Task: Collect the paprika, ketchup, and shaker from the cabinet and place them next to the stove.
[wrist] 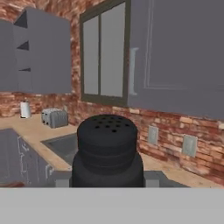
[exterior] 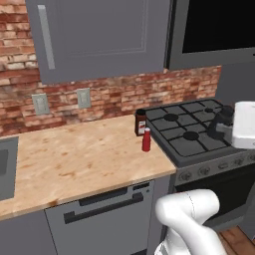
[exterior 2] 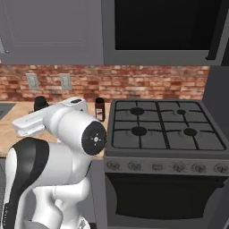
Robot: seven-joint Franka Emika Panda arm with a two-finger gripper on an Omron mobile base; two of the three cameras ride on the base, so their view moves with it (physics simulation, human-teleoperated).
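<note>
The hand [wrist: 107,183] is gripping the tiny black cylindrical shaker with its perforated top [wrist: 107,148], holding it up in front of the pale wooden surface [exterior: 74,159]. Further out, the dark red-brown paprika jar with a black cap [exterior: 140,122] and the slim bright-red ketchup bottle [exterior: 146,139] are standing just beside the black gas stove [exterior: 191,132] at the surface's right end. So two look delivered and only the shaker remains. The grey wall cabinet [exterior: 99,37] is sitting closed overhead, and open surface is waiting left of the bottles.
</note>
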